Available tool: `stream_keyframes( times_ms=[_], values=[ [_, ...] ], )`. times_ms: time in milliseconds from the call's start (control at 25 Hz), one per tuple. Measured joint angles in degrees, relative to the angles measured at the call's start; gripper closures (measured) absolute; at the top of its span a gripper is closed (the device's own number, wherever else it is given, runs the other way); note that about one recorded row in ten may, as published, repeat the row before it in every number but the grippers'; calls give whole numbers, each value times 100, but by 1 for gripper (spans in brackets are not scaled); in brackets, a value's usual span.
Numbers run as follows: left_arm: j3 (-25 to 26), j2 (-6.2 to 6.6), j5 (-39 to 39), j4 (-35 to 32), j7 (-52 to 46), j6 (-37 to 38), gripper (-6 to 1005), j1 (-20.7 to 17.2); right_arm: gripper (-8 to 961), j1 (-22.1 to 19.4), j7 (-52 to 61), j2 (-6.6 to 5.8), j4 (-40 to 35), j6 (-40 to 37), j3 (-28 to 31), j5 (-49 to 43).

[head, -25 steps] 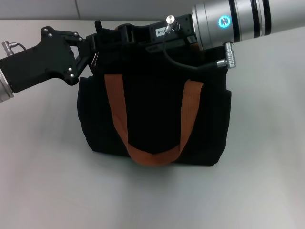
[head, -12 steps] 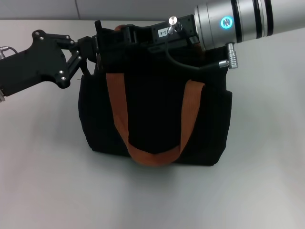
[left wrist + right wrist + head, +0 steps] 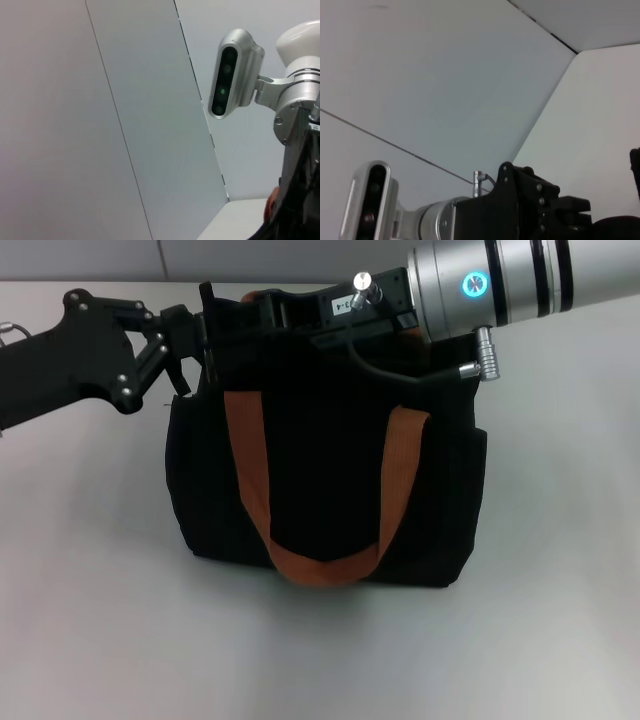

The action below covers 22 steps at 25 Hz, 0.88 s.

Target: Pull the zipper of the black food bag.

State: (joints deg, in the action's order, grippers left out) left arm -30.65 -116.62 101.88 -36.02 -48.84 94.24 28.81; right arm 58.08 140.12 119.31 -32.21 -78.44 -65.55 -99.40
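The black food bag [image 3: 325, 490] fills the centre of the head view, orange handles hanging down its front. Your right gripper [image 3: 262, 315] lies along its top edge, your left gripper [image 3: 195, 335] at the upper-left corner; I cannot tell either grip. The zipper is hidden. Pull level along the track, bracing the bag.

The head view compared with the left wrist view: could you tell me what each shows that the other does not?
Only the head view shows the whole black food bag and the left gripper at the bag's top corner. The left wrist view shows a wall and a silver camera module. Both show part of the right arm.
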Motion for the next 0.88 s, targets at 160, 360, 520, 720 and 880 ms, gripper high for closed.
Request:
stream_keyframes(
  times_ms=[160, 360, 520, 720, 880],
  values=[
    [-9, 16, 11, -36, -129, 7, 970, 38, 197, -3, -53, -5, -114, 4, -74, -20],
    [-11, 80, 16, -38, -192, 47, 970, 45, 195, -14, -114, -13, -321, -32, -80, -172],
    [-12, 133, 12, -38, -253, 156, 969, 33, 196, -22, -121, -14, -400, -41, -81, -287],
    [-11, 164, -4, -37, -306, 251, 969, 23, 198, -22, -134, -14, -460, -68, -81, -313],
    [-10, 165, -3, -37, -310, 265, 969, 24, 198, -21, -144, -14, -524, -95, -87, -317]
  ],
)
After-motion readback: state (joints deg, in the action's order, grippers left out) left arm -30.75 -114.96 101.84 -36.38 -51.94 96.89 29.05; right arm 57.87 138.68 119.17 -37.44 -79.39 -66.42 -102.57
